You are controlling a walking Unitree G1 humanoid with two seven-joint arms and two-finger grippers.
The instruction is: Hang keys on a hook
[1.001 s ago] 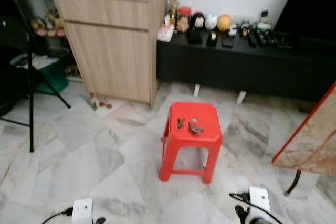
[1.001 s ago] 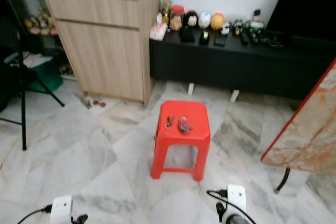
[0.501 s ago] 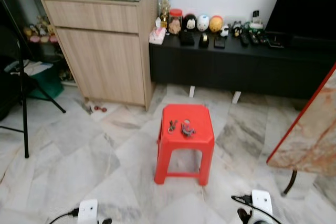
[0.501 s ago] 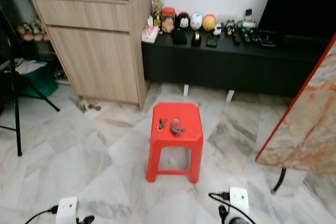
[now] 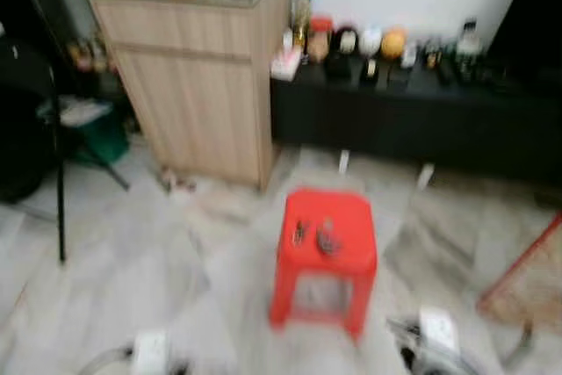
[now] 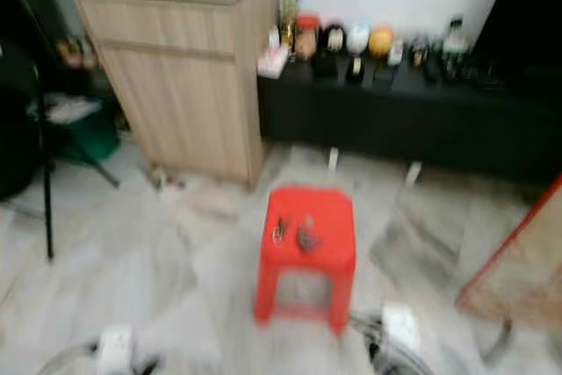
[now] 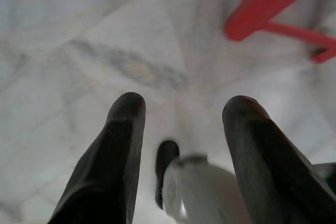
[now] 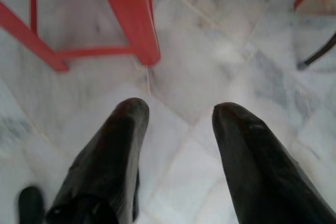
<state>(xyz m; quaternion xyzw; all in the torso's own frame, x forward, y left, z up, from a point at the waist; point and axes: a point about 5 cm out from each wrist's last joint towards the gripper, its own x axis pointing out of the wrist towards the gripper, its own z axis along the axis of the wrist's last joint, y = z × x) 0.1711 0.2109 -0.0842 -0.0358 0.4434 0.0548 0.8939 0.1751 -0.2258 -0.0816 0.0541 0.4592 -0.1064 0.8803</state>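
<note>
Two small bunches of keys [image 5: 301,232] [image 5: 328,237] lie on top of a red plastic stool [image 5: 329,252] standing on the marble floor in front of me. The head views are blurred. Both arms hang low at the bottom edge. My left gripper [image 7: 181,111] is open over bare floor, with a stool leg [image 7: 273,1] off to one side of it. My right gripper [image 8: 178,108] is open too, pointing at the floor beside the stool's legs [image 8: 139,14]. I make out no hook.
A wooden cabinet [image 5: 198,76] stands at the back left, and a low black bench [image 5: 413,111] with small ornaments runs along the white wall. A black folding chair stands at left. A marble-patterned slab [image 5: 527,283] leans in at right.
The whole picture has shifted and blurred, so the camera is moving. The stool now sits a little lower and to the right in the frame. The keys lie as before.
</note>
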